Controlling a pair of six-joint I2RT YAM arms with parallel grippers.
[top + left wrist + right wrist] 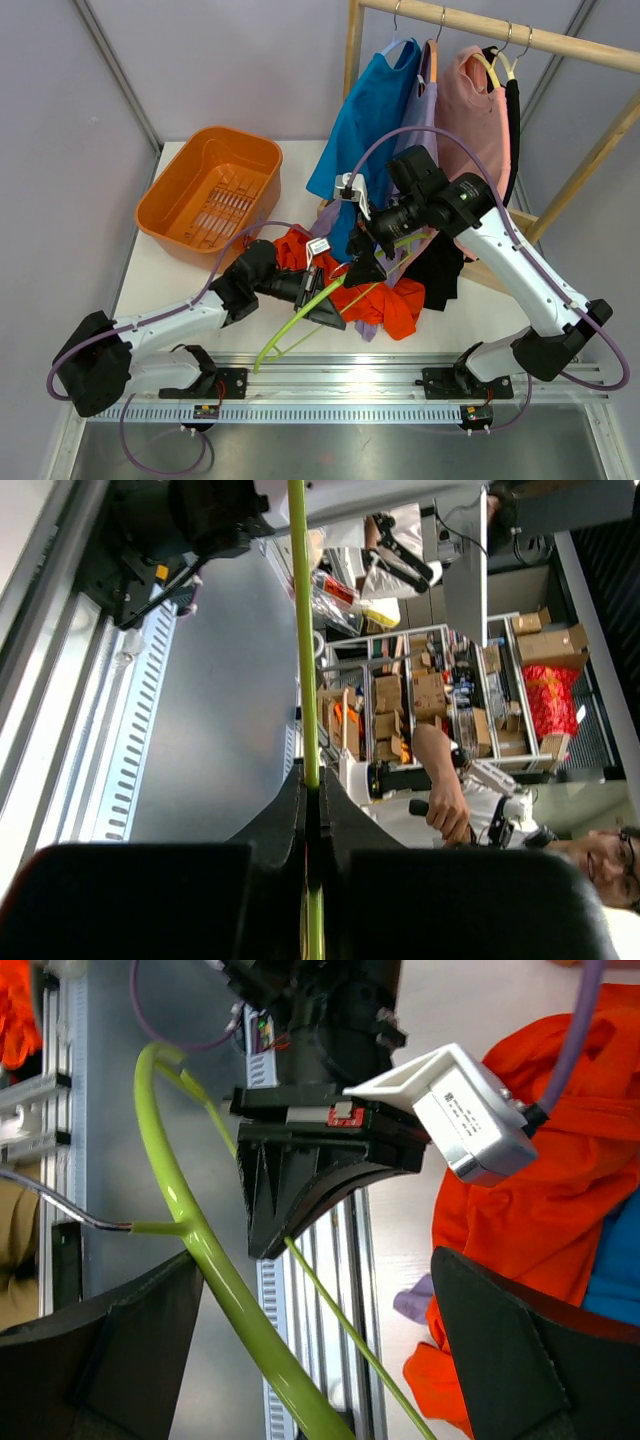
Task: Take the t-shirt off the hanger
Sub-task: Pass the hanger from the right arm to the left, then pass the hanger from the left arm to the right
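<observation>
Hanger [303,630] pinched in left claw [311,792], t-shirt [396,306] on the table below

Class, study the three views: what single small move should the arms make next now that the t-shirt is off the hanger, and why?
Probably shift the right gripper onto the bare green hanger and close on it. The left gripper is shut on the green hanger's thin bar, so the hanger is held. The right one is open, grips nothing, and has the hanger just beside it.
</observation>
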